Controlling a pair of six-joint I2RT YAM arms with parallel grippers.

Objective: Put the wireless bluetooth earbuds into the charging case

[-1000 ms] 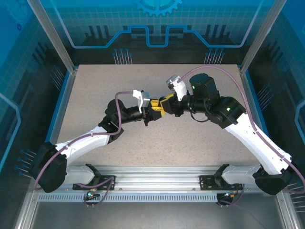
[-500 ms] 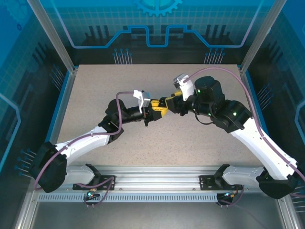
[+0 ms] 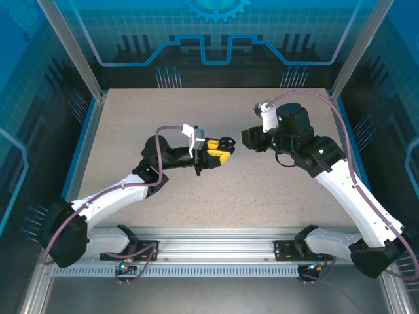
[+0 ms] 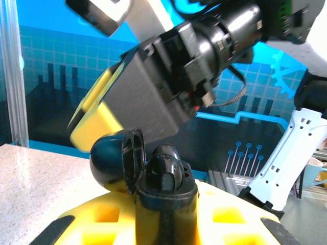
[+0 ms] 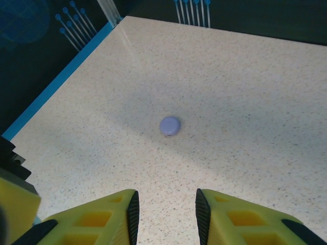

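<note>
this is a robot test cell in a lab. a speckled table point(image 3: 131, 144) sits boxed in by aluminium posts point(image 3: 71, 49) and see-through blue panels point(image 3: 216, 72) printed with a gear point(image 3: 216, 6) and circuit lines. two white and black robot arms point(image 3: 118, 196) are bolted to a slotted metal rail point(image 3: 216, 237) at the near edge, with purple cables point(image 3: 171, 128) looped along them.

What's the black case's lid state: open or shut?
Open: the black case, held in the left hand, has its lid hinged back.
</note>
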